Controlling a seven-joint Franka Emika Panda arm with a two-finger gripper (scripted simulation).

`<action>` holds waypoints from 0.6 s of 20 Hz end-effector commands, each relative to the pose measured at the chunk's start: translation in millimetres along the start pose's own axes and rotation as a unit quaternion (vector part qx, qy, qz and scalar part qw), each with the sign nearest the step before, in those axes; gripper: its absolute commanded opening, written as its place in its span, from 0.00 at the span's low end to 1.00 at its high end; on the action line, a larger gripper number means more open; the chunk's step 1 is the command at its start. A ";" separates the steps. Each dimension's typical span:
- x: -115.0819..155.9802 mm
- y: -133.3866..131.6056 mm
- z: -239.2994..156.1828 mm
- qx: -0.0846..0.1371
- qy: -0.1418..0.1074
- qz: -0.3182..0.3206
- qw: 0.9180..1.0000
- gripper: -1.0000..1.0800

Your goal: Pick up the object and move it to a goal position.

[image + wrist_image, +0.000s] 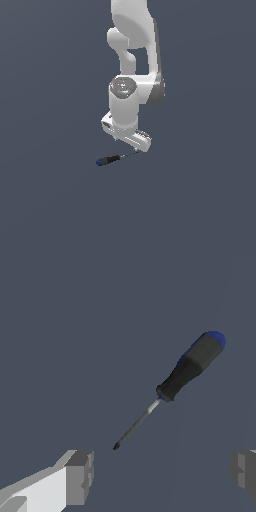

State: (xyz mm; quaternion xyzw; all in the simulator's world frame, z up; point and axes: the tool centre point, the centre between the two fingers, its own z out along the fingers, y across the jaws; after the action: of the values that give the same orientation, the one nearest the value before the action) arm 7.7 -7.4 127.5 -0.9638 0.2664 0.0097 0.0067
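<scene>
Currently the jaws (162,473) are spread wide and hold nothing: in the wrist view one grey finger pad (80,476) and the opposite pad (244,472) sit at the two sides of the frame with bare surface (60,331) between them.

The screwdriver (172,387) lies flat on the surface, outside the gap. Its thin metal shaft points toward the jaws, tip close to the pad on the white finger but not touching it. The black handle with the blue end cap points away. It lies at a diagonal to the line between the pads, not square to it.

The exterior view gives the overall pose: the arm (131,65) comes down from above, the hand is low over the surface, and the screwdriver (116,158) lies just below and toward the exterior view's left of the hand, blue cap farthest left, shaft end near the hand's lower edge. The fingers themselves are hidden there behind the hand body, so the opening can't be read from that view. The height of the fingertips over the surface can't be told from either view.

The wrist view adds the finger spacing, the shaft tip and the handle colours; the arm does not show in it.
</scene>
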 end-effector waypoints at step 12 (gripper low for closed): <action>18.5 16.5 37.2 0.001 0.004 0.213 0.977 0.96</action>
State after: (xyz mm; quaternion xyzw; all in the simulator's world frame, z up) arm 13.8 -27.6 93.9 -0.8962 0.4436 0.0074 0.0048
